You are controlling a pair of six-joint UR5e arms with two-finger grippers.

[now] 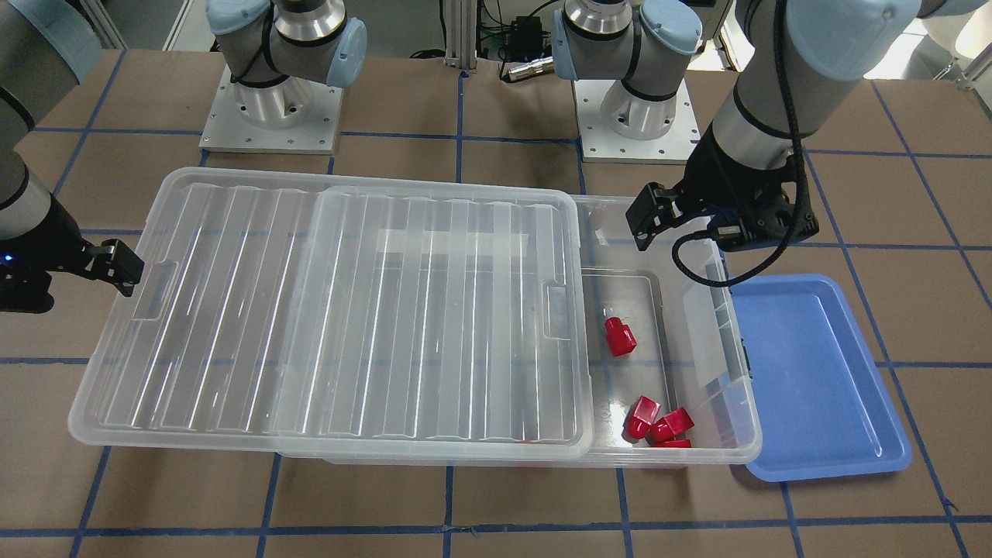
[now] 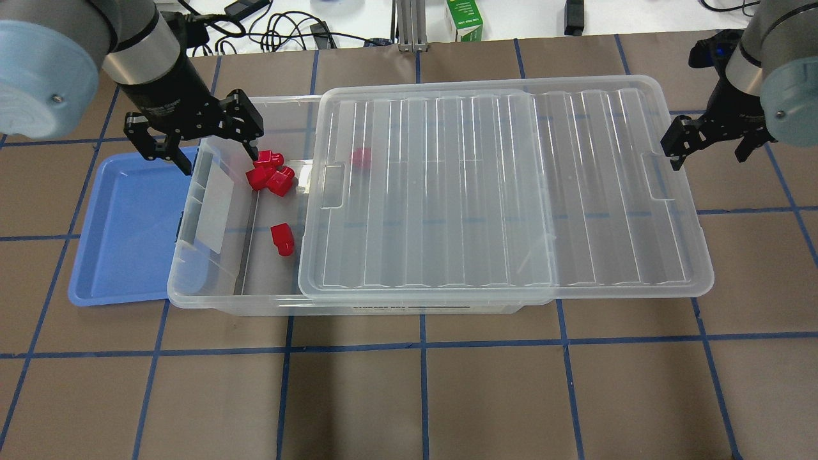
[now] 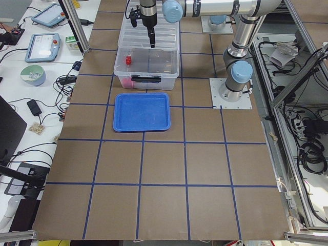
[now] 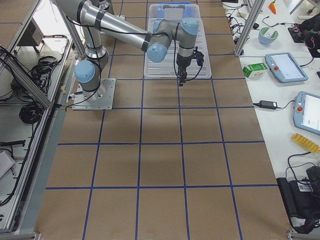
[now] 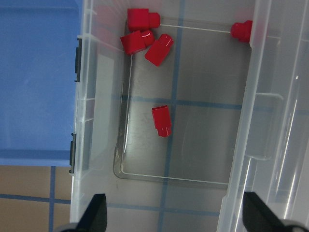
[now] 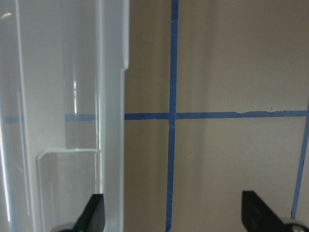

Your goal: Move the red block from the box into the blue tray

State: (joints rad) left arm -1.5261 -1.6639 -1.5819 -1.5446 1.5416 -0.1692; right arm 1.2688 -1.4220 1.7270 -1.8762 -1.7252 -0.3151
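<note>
so far nothing has been picked: the step in hand looks like the reach into the large clear plastic storage box [image 2: 192, 291] for a small glossy red plastic block [image 2: 282, 239]. the ribbed see-through lid [image 2: 498, 191] lies shifted toward the robot's right, leaving only the box's left end uncovered. the lone block rests on the box floor in that open end. a cluster of three more red blocks [image 2: 268, 172] sits nearer the far wall, and another red block [image 2: 362, 157] shows dimly under the lid's edge. the shallow blue plastic tray [image 2: 128, 223] lies on the brown taped worktop [image 2: 447, 396] just beside the box's left end, its edge at the box's rim, with no block in it yet.

the left gripper [image 2: 219, 160] hangs over the open end about midway between the far and near walls, its jaws spread wide and holding nothing. the right gripper [image 2: 708, 150] is off the lid's far-right end, jaws likewise apart and empty.

next, i judge, the left arm should centre over the lone block, which is the easier target since nothing crowds it. it should turn the jaws to span the block's narrow sides, go down, close, then lift above the box wall before crossing to the tray.

a dark label strip [image 2: 409, 308] runs along the box's near wall, too blurred to read. a green carton [image 2: 470, 19] beyond the worktop carries white print too small to make out.
</note>
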